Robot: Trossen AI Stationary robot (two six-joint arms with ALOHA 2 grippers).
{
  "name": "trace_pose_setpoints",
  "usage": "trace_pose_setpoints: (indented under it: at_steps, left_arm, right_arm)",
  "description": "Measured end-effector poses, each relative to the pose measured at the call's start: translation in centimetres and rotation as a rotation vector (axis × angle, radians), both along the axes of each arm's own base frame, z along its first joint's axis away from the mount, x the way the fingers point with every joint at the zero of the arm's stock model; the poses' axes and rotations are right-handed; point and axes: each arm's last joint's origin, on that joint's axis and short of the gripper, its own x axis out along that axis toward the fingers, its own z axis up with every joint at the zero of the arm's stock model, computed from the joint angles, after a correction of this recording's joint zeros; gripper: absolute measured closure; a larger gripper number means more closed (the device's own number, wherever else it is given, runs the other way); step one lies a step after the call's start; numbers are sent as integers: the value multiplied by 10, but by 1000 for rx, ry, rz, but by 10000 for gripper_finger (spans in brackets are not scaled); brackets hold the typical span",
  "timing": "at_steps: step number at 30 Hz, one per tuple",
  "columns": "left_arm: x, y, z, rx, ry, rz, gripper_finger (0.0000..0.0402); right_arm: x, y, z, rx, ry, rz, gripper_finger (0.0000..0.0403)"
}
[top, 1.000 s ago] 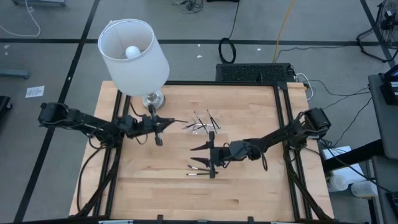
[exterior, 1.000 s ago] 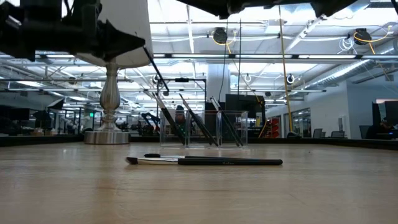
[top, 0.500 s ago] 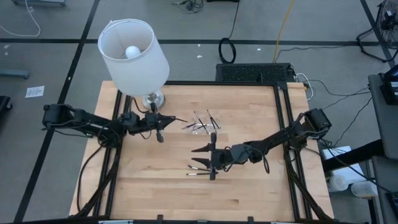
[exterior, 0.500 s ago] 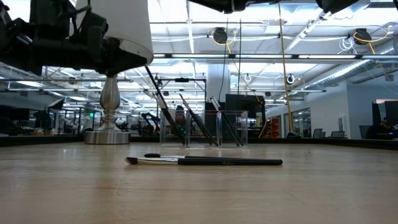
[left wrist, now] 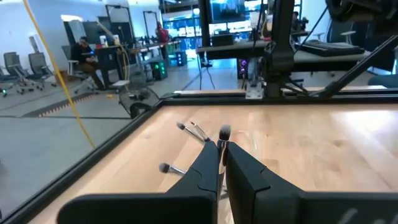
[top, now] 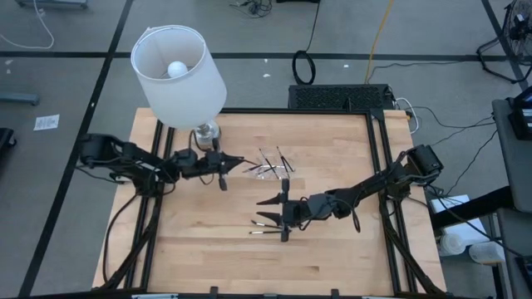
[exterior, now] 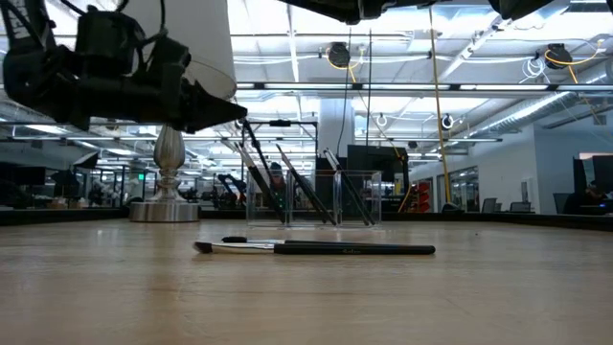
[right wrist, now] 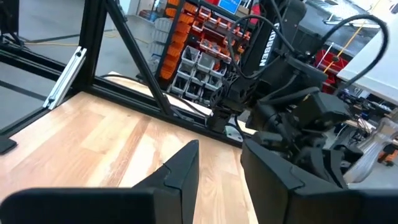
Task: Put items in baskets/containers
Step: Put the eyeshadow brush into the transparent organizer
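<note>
Now my left pincer [top: 223, 171] hangs clenched on a thin dark brush [top: 236, 162], whose tip pokes toward the clear tray [top: 268, 169] just beside it; the low view shows the shaft slanting down from my fingers. Tray sits mid-desk near the lamp [top: 179, 75], several brushes already leaning inside. My right pincer [top: 272, 218] hovers high over two loose brushes [top: 264, 226] lying flat on the desk [top: 332, 266], fingers parted, grasping nothing that I can see. Risks, as I judge them: the tray is light, thin-walled plastic, nearly see-through, so a nudge from the brush tip or my fingers could slide or tip it and spill what stands in it. Held brush is slim, smooth, round; it could swivel in my grip and miss the rim. Leaning brushes may block the way in. On the right, the flat brushes lie close together on smooth pale wood; closing could catch both, or roll one away. Lamp shade is close to my left arm.
</note>
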Motion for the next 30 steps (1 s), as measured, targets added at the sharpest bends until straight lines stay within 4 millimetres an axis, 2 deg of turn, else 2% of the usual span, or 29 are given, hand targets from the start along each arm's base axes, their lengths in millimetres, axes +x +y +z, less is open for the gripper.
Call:
trace_pose_setpoints:
  at_steps: [9, 18, 30]
  left_arm:
    - [13, 10, -14, -15, 66, 25, 392]
    - [17, 16, -31, -52, 68, 29, 392]
    - [18, 16, -33, -53, 56, 27, 392]
  right_arm:
    - [0, 0, -1, 23, 4, 0, 298]
    - [0, 0, -1, 23, 5, 0, 303]
    - [0, -1, -1, 17, 5, -1, 303]
